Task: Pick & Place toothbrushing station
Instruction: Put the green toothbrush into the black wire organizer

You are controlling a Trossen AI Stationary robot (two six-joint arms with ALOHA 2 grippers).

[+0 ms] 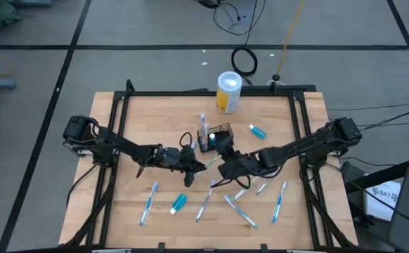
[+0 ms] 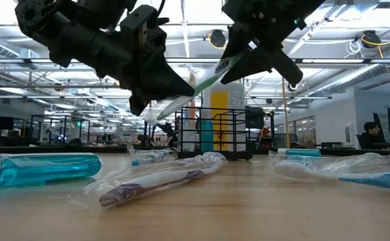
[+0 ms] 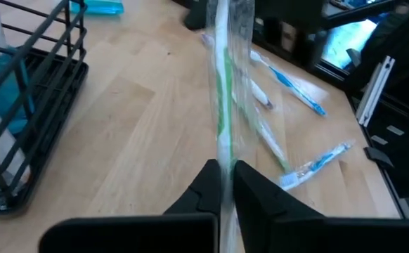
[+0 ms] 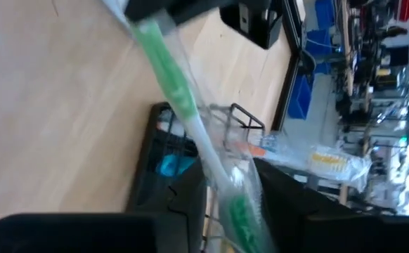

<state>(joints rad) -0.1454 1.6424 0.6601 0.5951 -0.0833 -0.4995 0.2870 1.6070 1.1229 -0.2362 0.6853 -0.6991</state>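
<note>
the black wire-mesh basket point(image 1: 216, 136) stands on the wooden table point(image 1: 155, 112) just past centre, toward twelve o'clock, with a blue tube and an upright wrapped brush inside it. at its twelve o'clock, near the far edge, stands a white-and-yellow canister point(image 1: 228, 92).

both arms meet just at six o'clock of the basket, above the table top. between them hangs one green-and-white toothbrush in a clear wrapper point(image 2: 205, 82). the left gripper point(image 1: 189, 161), reaching in from nine o'clock, has its fingers pressed together on one end of that toothbrush; its wrist view shows the wrapper pinched tight between the two dark fingers point(image 3: 206, 188). the right gripper point(image 1: 225, 169), coming from three o'clock, has the other end of the toothbrush lying between its fingers with some slack showing at the sides; whether it is gripping or has let go i cannot tell.

other wrapped toothbrushes point(image 1: 239, 211) lie scattered toward six o'clock, with a blue tube point(image 1: 178, 202) near seven o'clock and another point(image 1: 258, 131) at the basket's three o'clock.
</note>
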